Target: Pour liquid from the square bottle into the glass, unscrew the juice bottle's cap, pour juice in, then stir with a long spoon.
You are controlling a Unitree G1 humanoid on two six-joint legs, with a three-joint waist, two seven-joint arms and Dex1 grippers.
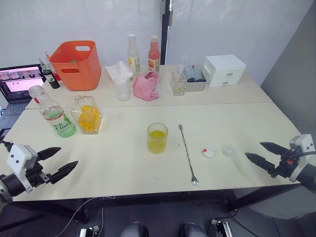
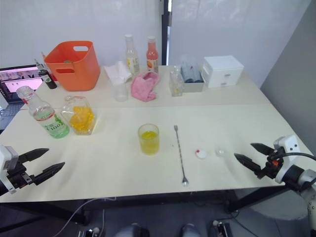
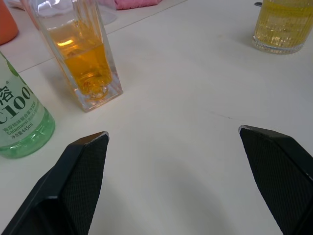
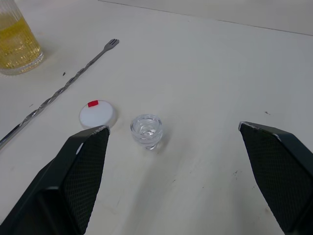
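Observation:
The glass [image 1: 157, 138] stands mid-table, about half full of yellow liquid. At the left stand the square bottle [image 1: 87, 116] with orange-yellow liquid and, beside it, the uncapped juice bottle [image 1: 53, 113] with its green label. The long spoon [image 1: 187, 153] lies flat to the right of the glass. The juice bottle's cap [image 1: 208, 153], white with a red mark, lies beside a small clear glass stopper [image 1: 227, 151]. My left gripper [image 1: 58, 163] is open near the front left edge, empty. My right gripper [image 1: 259, 153] is open at the right edge, facing the cap and stopper.
Along the back are an orange bin [image 1: 75, 64], two tall slim drink bottles [image 1: 143, 53], a pink cloth [image 1: 147, 84], a white cloth, a clear measuring cup [image 1: 123, 91], a small clear bottle [image 1: 177, 83] and a white box [image 1: 224, 69]. A laptop [image 1: 19, 84] sits far left.

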